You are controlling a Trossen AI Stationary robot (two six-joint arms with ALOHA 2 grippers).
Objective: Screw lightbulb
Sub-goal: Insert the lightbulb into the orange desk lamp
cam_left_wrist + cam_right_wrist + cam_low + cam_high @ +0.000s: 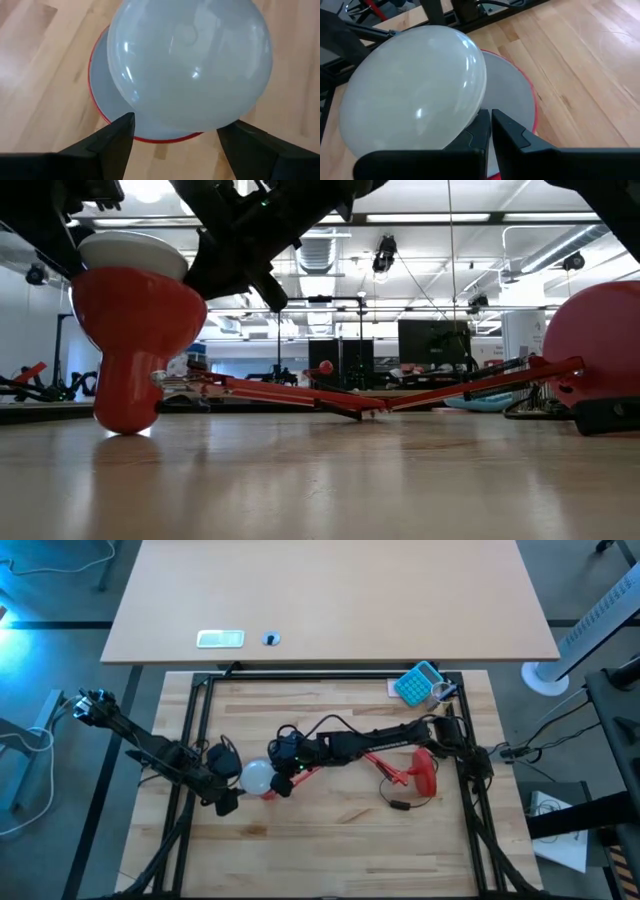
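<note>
Your left gripper has its jaws spread wide around the lightbulb, one finger on each side of the white dome; whether they touch it you cannot tell. Your right gripper comes in from the bulb's 3 o'clock side with jaws pressed together, empty, tips just beside the dome. The bulb sits in the upturned red shade of the desk lamp, left of the counter centre. The lamp's red base lies well away at 3 o'clock.

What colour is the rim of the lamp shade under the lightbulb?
Red, with a pale inside; the shade shows best in the left wrist view, beneath the white lightbulb.
</note>
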